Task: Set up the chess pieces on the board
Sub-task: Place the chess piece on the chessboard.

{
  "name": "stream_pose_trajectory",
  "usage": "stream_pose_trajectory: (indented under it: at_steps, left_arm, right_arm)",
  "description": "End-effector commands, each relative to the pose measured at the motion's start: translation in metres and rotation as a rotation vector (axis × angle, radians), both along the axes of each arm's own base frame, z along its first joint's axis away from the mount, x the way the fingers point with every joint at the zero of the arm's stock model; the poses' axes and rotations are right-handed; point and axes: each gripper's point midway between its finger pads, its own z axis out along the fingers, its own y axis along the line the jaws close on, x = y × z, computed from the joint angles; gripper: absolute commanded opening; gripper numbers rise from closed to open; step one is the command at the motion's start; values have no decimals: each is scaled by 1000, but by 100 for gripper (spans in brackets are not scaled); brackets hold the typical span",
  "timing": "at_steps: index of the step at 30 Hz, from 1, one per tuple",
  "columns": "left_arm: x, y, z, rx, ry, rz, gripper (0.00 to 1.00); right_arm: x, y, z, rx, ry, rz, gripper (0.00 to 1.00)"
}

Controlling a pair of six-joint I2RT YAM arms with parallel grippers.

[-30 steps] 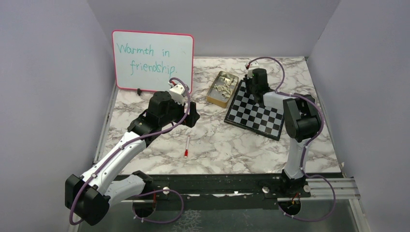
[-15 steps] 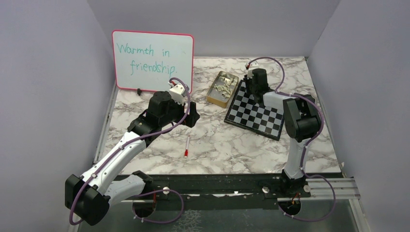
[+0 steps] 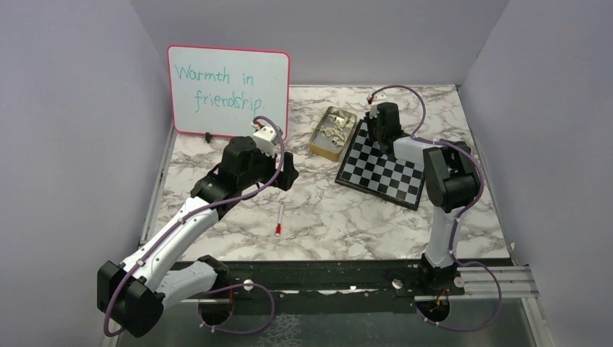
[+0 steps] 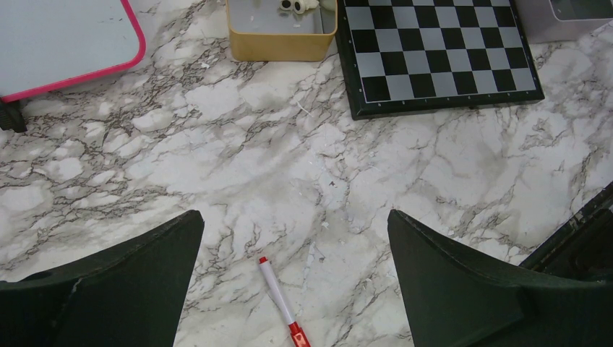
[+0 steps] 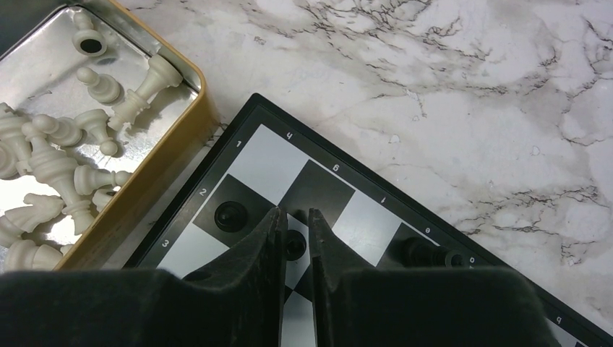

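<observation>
Nothing moved, right claw (image 5: 295, 213) flanking black piece (image 5: 295, 246), wrist view only

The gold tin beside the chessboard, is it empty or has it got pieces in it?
Not empty. The tin holds a jumble of cream pieces, most lying tipped over.

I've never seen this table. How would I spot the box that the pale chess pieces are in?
Find the pink-framed whiteboard at the back of the marble table, then look right to the checkered chessboard. The tin sits between them, close beside the chessboard: the only gold-sided box, shiny inside and heaped with cream chessmen.
</observation>
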Motion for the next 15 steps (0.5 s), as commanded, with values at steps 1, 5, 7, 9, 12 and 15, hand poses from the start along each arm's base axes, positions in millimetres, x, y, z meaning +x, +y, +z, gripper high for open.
stream_pose_trajectory:
  at_steps: [1, 5, 7, 9, 12, 15]
  left_arm:
    - [0, 3, 6, 2, -29, 9, 99]
    - [0, 3, 6, 2, -29, 9, 99]
    - [-1, 3, 6, 2, -29, 8, 99]
    - [0, 3, 6, 2, -27, 10, 99]
    - [-1, 3, 6, 1, -27, 9, 99]
    - [-1, 3, 5, 2, -27, 8, 99]
  right_arm:
    - [2, 4, 3, 8, 14, -3, 21]
    - [1, 5, 2, 10, 28, -2, 20]
    - [0, 5, 3, 11, 29, -4, 20]
    - [0, 5, 4, 14, 28, -1, 20]
    - [1, 6, 4, 18, 29, 1, 20]
    - [1, 8, 4, 22, 33, 2, 20]
